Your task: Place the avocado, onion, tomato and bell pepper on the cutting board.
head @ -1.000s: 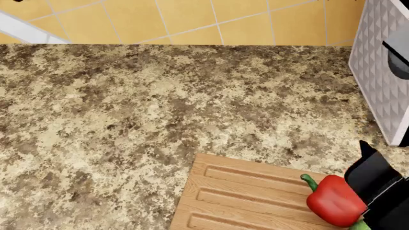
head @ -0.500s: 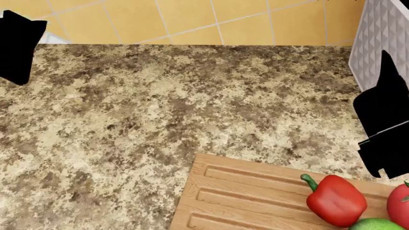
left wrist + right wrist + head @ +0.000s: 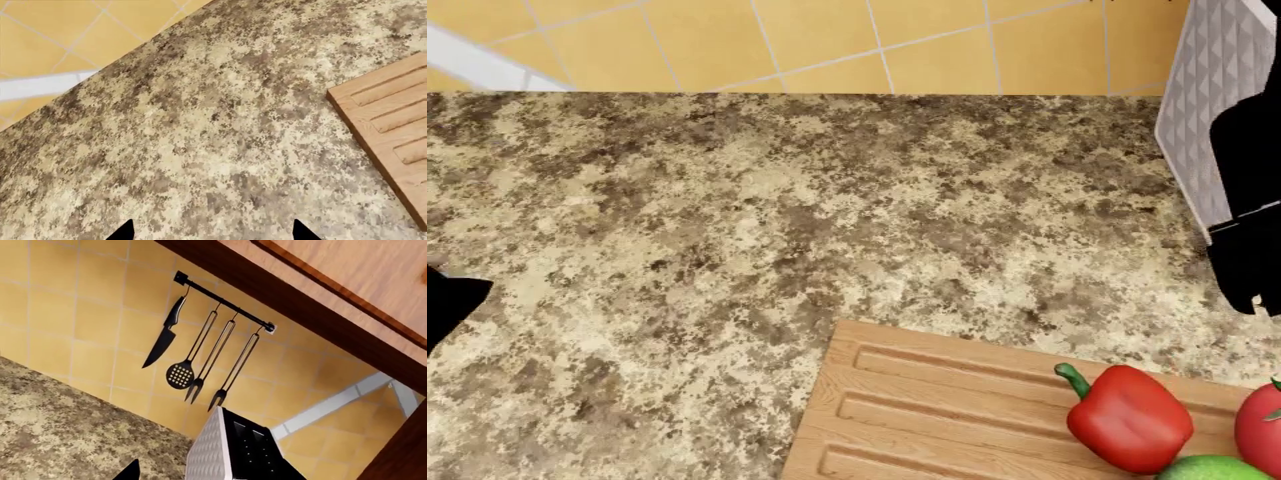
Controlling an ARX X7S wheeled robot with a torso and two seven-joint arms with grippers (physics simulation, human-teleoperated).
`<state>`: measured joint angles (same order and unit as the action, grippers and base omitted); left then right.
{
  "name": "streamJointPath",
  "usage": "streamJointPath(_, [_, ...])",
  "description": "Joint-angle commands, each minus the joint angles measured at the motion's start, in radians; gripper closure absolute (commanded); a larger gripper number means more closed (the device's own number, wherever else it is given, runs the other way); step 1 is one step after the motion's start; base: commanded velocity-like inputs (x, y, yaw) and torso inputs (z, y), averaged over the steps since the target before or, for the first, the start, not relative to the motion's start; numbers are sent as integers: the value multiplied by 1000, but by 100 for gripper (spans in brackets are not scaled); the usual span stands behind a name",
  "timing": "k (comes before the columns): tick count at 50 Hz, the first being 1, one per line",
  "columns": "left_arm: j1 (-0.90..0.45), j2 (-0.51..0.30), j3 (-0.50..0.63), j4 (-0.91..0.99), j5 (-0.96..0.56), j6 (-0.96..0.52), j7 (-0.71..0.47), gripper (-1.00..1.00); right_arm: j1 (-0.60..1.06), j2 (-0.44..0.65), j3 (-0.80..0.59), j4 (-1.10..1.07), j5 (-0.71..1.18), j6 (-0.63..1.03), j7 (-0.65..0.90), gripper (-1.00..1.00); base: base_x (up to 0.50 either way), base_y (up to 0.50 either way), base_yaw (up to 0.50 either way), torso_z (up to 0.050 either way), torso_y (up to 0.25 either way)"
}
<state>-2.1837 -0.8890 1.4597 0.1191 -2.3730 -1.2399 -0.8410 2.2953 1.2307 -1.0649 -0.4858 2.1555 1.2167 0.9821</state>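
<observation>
Resting on the cutting board (image 3: 934,410), bell pepper (image 3: 1128,418); left end effector (image 3: 212,232) released.

The light was even and bright, with almost no cast shadows on the speckled countertop (image 3: 761,220). The bell pepper (image 3: 1128,418) carried a soft sheen. Everything rendered sharp edge to edge, without blur, glare or lens distortion.

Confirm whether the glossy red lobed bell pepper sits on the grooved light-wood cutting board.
Yes, the bell pepper rests on the cutting board in the head view.
</observation>
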Motion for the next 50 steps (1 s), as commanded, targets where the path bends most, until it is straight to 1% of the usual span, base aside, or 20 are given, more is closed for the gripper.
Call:
streamJointPath(1, [-71,-22,87,56,-197,-87,-84,-100,1,-30,44,29,5,13,20,-100,0,0,0,0,0])
streamJointPath(9, [-82,-43,151,112,-290,-62,-147,-100,-38,-26,57,13,-8,-2,15,-100,0,0,0,0,0])
streamJointPath(13, [-82,-46,155,123,-323,-47,-150,-100,-60,-18,62,3,-17,-13,10,-100,0,0,0,0,0])
streamJointPath(23, [-31,-91,158,183,-314,4,-165,-100,-45,-32,73,19,-3,12,26,-100,0,0,0,0,0])
streamJointPath(25, [-11,-96,150,204,-319,28,-150,-100,-51,-31,77,14,-2,6,26,-100,0,0,0,0,0])
streamJointPath(32, [70,-70,117,251,-268,88,-99,-100,-41,-24,84,16,23,22,46,-100,0,0,0,0,0])
streamJointPath(40, [132,-42,105,257,-212,107,-65,-100,-55,-17,99,19,9,30,30,-100,0,0,0,0,0])
streamJointPath(45, [168,-39,105,265,-192,123,-51,-100,-59,-22,102,22,11,33,36,-100,0,0,0,0,0])
streamJointPath(50, [207,-53,111,285,-169,136,-42,-100,-72,-21,111,18,-2,32,26,-100,0,0,0,0,0])
